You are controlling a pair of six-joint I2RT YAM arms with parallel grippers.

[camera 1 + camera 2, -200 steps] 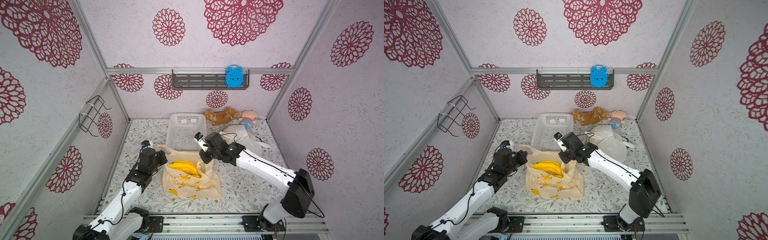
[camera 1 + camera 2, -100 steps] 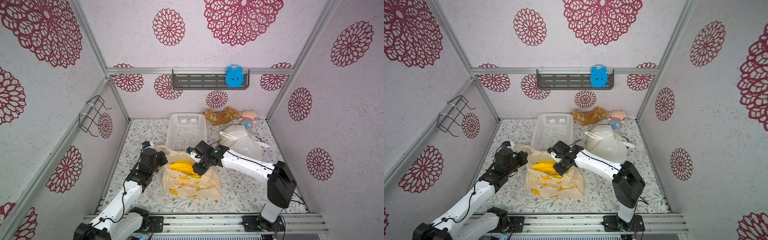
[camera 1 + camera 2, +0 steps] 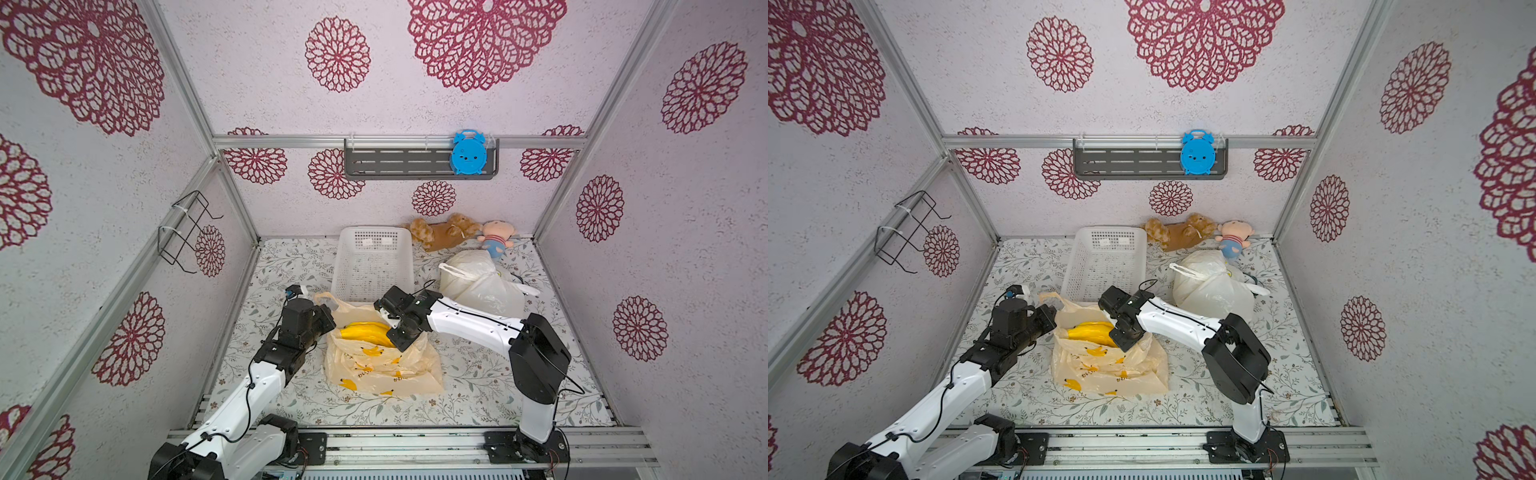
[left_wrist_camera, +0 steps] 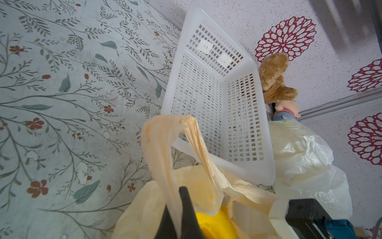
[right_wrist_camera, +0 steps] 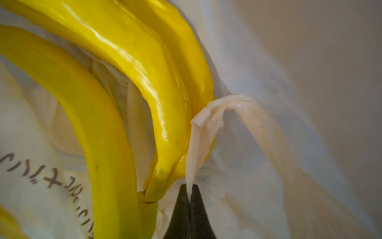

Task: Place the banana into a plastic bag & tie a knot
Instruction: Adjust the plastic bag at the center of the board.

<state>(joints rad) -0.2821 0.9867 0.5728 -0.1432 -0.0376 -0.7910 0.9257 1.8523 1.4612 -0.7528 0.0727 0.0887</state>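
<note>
Right jaws, newly lowered beside the banana (image 3: 362, 332), now pinch one handle (image 5: 207, 124) of the bag (image 3: 386, 370); left jaws clamp the other. Ready for knotting.

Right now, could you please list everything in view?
banana: one bunch, yellow, inside the plastic bag
plastic bag: one, cream with banana print, table front centre
basket: one, white, behind the plastic bag
white bag: one, white, table right rear
teddy bear: one, brown, by the back wall
doll: one, pink and blue, beside the teddy bear
clock: one, blue, on the shelf
shelf: one, grey, back wall
wire rack: one, black, left wall
table: one, floral, under everything
left gripper: one, black, shut on a plastic bag handle
right gripper: one, black, shut on the plastic bag beside the banana
</note>
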